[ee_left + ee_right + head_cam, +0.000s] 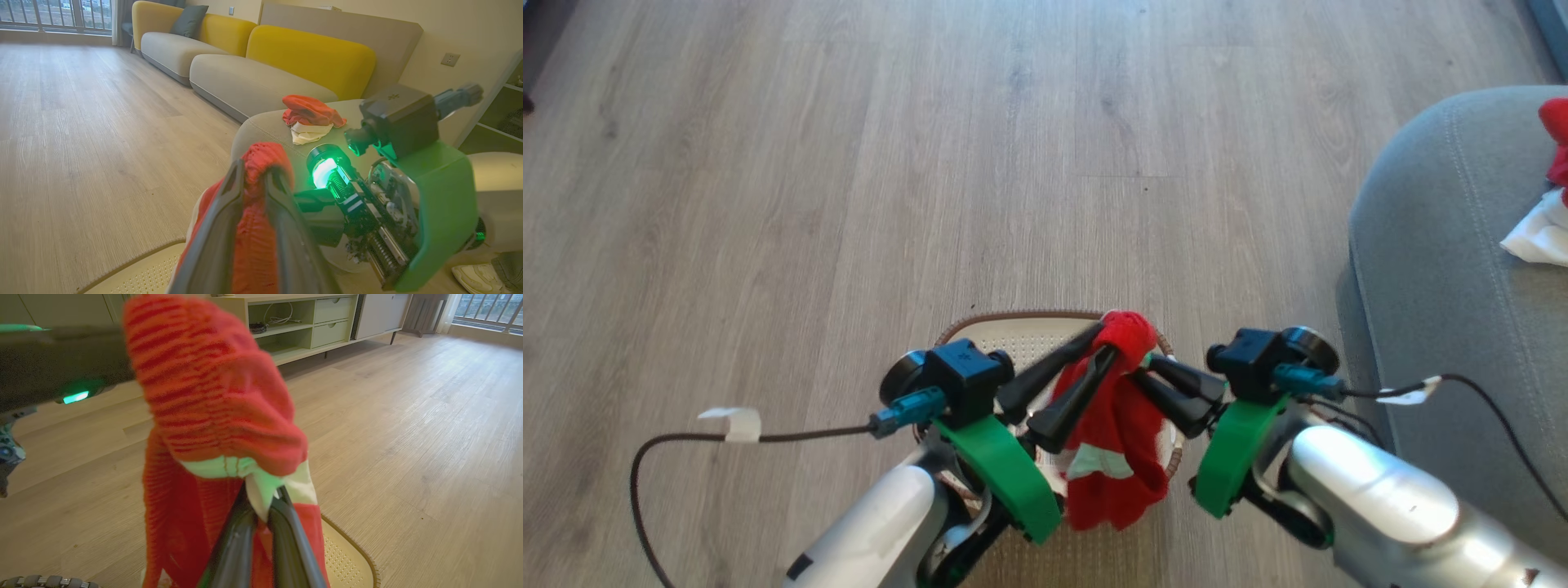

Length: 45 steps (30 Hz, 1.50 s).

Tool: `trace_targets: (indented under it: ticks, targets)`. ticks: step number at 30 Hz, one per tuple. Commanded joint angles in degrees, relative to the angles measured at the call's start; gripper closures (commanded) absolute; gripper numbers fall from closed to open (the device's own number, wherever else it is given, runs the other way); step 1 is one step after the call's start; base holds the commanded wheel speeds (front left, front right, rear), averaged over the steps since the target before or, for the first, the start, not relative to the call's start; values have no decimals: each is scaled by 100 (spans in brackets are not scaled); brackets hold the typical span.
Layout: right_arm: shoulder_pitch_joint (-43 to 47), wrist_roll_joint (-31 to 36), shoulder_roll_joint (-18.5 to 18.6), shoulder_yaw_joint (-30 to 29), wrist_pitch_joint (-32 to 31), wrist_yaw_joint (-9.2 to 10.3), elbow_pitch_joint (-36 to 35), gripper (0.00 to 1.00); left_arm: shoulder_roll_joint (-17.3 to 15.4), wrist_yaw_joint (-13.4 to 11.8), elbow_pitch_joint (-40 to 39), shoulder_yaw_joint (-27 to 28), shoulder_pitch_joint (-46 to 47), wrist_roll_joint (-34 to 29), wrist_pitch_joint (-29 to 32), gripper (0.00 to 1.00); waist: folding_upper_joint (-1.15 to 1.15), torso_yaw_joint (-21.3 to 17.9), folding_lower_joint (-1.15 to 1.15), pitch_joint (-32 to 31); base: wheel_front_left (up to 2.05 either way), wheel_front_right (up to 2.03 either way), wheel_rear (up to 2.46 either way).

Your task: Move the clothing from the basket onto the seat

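The red clothing (1111,441) with white parts hangs above the cream basket (1021,335), held up between both grippers. My left gripper (1106,341) is opening at its upper fold, and the red fabric (253,237) fills the gap between its fingers and drapes over their tips (256,167). From the right, my right gripper (1142,367) is shut on a white edge of the clothing (212,396), pinched at its fingertips (263,506). The basket's rim (347,555) shows below. The grey seat (1437,245) stands to the right.
Another red and white garment (310,112) lies on the seat (265,126), at the right edge of the head view (1539,233). Yellow sofas (310,57) line the far wall. A low cabinet (310,322) stands opposite. Cables (768,437) trail from both wrists. A shoe (478,277) rests on the wooden floor.
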State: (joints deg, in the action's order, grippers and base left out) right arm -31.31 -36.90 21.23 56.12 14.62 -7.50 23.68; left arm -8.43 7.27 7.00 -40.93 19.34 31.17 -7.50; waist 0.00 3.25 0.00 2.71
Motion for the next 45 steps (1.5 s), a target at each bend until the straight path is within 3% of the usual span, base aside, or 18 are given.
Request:
trace_targets:
  ticks: [1, 2, 3, 4, 10, 21, 28, 39, 45]
  targets:
    - [-131, -44, 72, -106, 38, 1, -166, 100, -72, -45, -139, 231, 323, -10, -99, 56, 0, -22, 0, 0, 0, 0, 0]
    - [-110, -38, 94, -147, 38, 1, -163, 100, -81, -58, -109, 237, 313, -21, -130, 40, 0, -39, 0, 0, 0, 0, 0]
    - [-93, -29, 113, -197, 38, 1, -162, 100, -84, -73, -82, 246, 299, -24, -161, 13, 0, -59, 0, 6, 0, 0, 0]
    - [-78, -15, 134, -257, 38, 1, -164, 100, -86, -88, -53, 254, 285, -27, -193, 0, 0, -82, 0, 20, 0, 0, 0]
    - [9, 126, 260, -691, 38, 1, -253, 100, -79, -147, 158, 277, 249, -91, -408, 0, 0, -382, 0, 131, 0, 0, 0]
    - [220, 446, 523, -1600, 38, 1, -504, 100, 148, -115, 549, 194, 288, -199, -686, 0, 0, -1501, 0, 425, 0, 0, 0]
    - [443, 590, 673, -2283, 38, 1, -570, 100, 258, -64, 674, 38, 369, -258, -726, 0, 0, -2013, 0, 591, 0, 0, 0]
    - [780, 786, 679, -2978, 38, 1, -699, 100, 271, -31, 729, 0, 486, -295, -743, 0, 0, -2149, 0, 769, 0, 0, 0]
    - [657, 845, 670, -3385, 38, 1, -853, 100, 174, -39, 635, 54, 699, -357, -735, 0, 0, -2041, 0, 1215, 0, 0, 0]
